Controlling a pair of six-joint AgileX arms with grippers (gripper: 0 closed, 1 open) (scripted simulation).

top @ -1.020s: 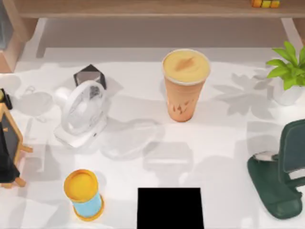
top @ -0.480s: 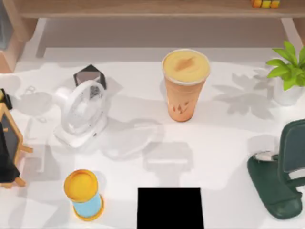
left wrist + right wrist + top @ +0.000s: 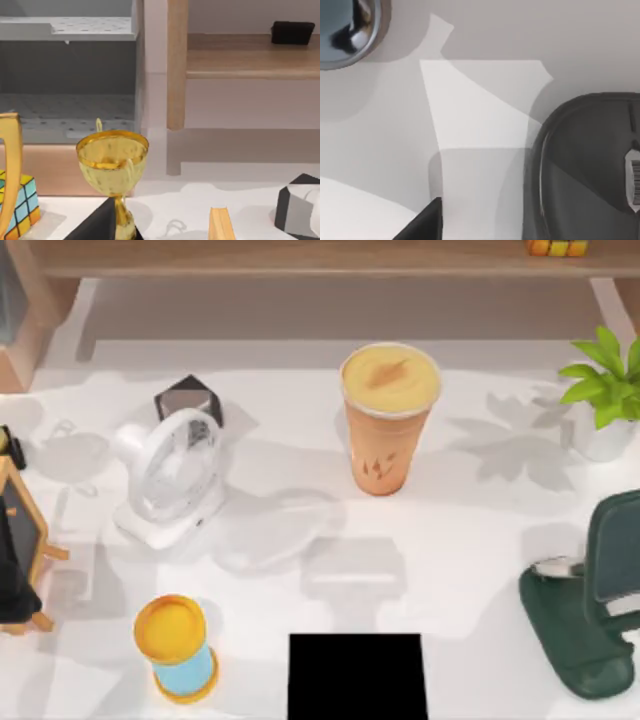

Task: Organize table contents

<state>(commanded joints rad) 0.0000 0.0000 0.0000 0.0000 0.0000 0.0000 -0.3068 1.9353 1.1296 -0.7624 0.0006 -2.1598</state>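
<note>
Where the table (image 3: 480,540) is seen from above, the orange cup (image 3: 388,420) is found upright at the centre back, its yellowish top facing up, standing apart from everything else. A white fan (image 3: 170,480) is placed to its left, with a small dark box (image 3: 188,398) just behind the fan. A blue jar with a yellow lid (image 3: 178,648) is set near the front left, and a black rectangle (image 3: 357,676) is seen at the front centre edge. An easel board (image 3: 20,540) is cut off by the left edge. At the right, a potted plant (image 3: 605,390) is set toward the back and a dark green stand (image 3: 580,630) toward the front. A small grey rounded thing (image 3: 556,567), possibly the mouse, is seen touching the stand's upper left. A wooden shelf (image 3: 300,258) is seen running along the back.

A gold trophy (image 3: 112,165) and a colour cube (image 3: 20,202) are shown in the left wrist view, with a dark corner of the left gripper (image 3: 102,225) beside the trophy's base. A dark rounded body (image 3: 585,165) and a shiny round object (image 3: 345,30) on the white surface are shown in the right wrist view, with a corner of the right gripper (image 3: 427,220) well apart from the shiny object. For neither gripper can it be told whether the claw is apart or together.
</note>
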